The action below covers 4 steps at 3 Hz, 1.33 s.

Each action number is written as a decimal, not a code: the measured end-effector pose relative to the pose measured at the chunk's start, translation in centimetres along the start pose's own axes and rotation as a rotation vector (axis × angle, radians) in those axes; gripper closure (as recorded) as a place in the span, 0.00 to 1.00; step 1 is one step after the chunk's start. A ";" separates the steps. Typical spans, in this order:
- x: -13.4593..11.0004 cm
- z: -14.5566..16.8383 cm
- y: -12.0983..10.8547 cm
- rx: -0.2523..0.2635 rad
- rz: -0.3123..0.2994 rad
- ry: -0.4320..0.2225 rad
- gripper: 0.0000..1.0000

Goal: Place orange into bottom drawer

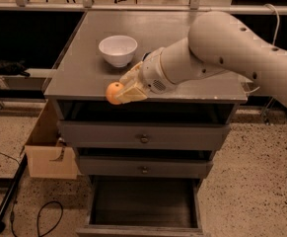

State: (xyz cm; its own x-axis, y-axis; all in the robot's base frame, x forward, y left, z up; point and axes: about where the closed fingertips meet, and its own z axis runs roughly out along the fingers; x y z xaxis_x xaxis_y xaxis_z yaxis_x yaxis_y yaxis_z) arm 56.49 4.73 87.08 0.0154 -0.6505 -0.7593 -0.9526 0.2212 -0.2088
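My gripper [119, 90] is shut on the orange [113, 93], a small round orange fruit, and holds it in the air at the front edge of the grey cabinet top [84, 78], left of centre. The yellowish fingers [129, 88] clasp it from the right. The bottom drawer [143, 204] is pulled open below, showing its dark rectangular interior, and lies well under the orange. My white arm reaches in from the right and covers part of the top.
A white bowl [118, 49] stands on the cabinet top behind the gripper. Two upper drawers with round knobs [144, 138] are shut. A cardboard box [49, 149] stands on the floor to the left, with a black cable and pole [10, 194] beside it.
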 end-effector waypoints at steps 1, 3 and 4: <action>0.9 0.5 2.2 -0.020 0.007 -0.004 1.00; 5.4 -1.0 9.8 0.045 0.101 -0.114 1.00; 5.6 -0.9 10.0 0.050 0.104 -0.122 1.00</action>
State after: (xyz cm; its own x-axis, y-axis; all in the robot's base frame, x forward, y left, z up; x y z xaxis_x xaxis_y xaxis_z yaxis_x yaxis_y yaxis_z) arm 46.81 2.68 81.32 -0.0422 -0.5297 -0.8471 -0.9347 0.3205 -0.1538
